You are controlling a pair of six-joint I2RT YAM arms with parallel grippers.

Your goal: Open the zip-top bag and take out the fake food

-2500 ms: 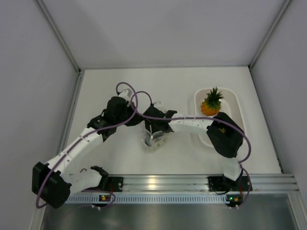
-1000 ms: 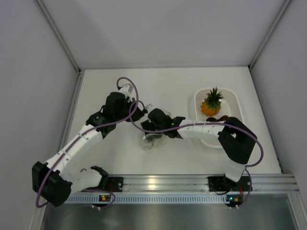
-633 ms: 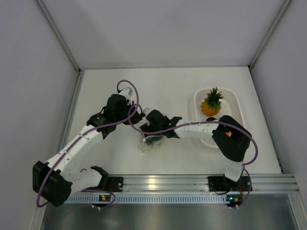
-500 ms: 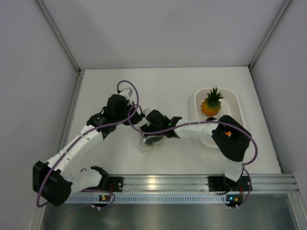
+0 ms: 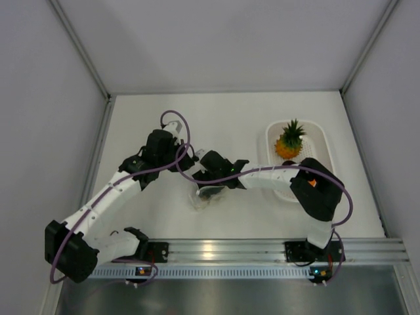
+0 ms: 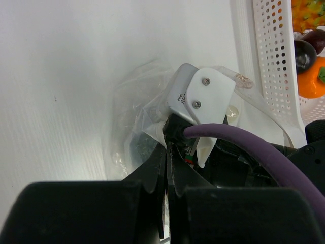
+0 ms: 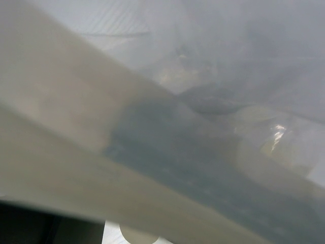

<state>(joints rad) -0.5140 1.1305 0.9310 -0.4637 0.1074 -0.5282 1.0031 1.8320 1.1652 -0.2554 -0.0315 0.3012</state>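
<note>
left tool (image 6: pixel 166 152): pinched shut on the bag (image 6: pixel 129 109) rim
right tool (image 5: pixel 209 182): has dipped deeper into the bag mouth; open, but width cannot tell
bag: mid worktop (image 5: pixel 230 118), left of the basket (image 5: pixel 319 141)
meaning: pineapple (image 5: pixel 289 141) already out; green piece (image 7: pixel 203 168) inside is next

zip-top bag (image 7: pixel 264 137) blurred close-up; basket (image 6: pixel 269 56) cropped
</note>
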